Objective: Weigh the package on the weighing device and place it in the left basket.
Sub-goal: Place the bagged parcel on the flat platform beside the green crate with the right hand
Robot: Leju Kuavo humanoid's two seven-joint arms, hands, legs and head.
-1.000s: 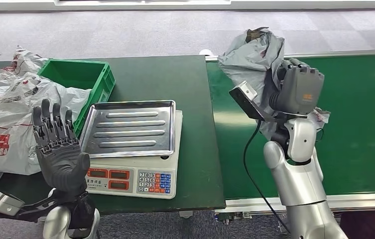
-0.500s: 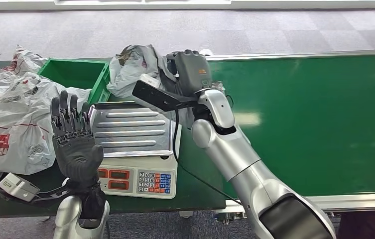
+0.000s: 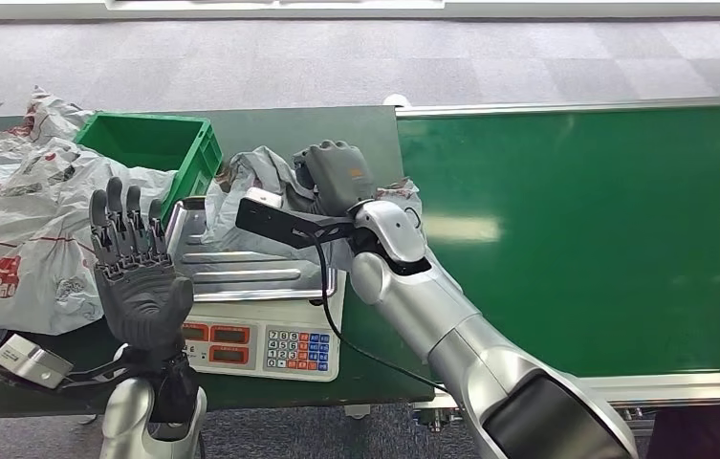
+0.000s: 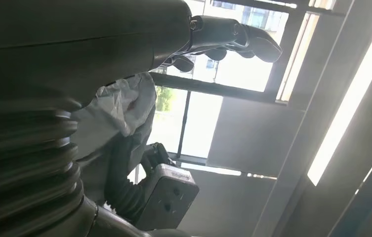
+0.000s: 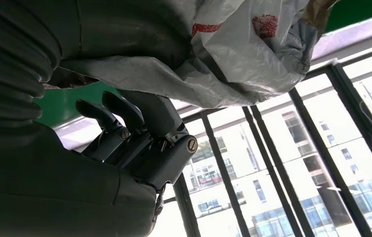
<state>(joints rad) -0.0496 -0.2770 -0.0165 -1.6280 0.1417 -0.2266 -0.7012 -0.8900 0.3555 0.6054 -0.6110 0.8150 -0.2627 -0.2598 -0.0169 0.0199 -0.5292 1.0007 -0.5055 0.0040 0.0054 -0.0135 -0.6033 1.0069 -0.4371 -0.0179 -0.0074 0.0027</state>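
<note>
While the left hand [image 3: 136, 277] waits spread and empty, the right hand [image 3: 337, 177], clutching the package [image 3: 255, 186], has swung from the belt [image 3: 604, 239] onto the scale [image 3: 260, 277]; weighing comes next.

dark green worktop [image 3: 298, 134] runs across the middle, and butted up against its right side there's a brighter green conveyor belt [image 3: 604, 220] with a silver frame. on the worktop's left end sits a heap of white plastic mailer bags [image 3: 21, 229] with red print on them, spilling off the edge and leaning up against the side of the bin there. grey carpet tile floor [image 3: 241, 57] behind everything. wrist cams catch big windows [image 5: 272, 182] with dark frames and buildings outside, plus a bright ceiling light strip [image 4: 347, 103].
</note>
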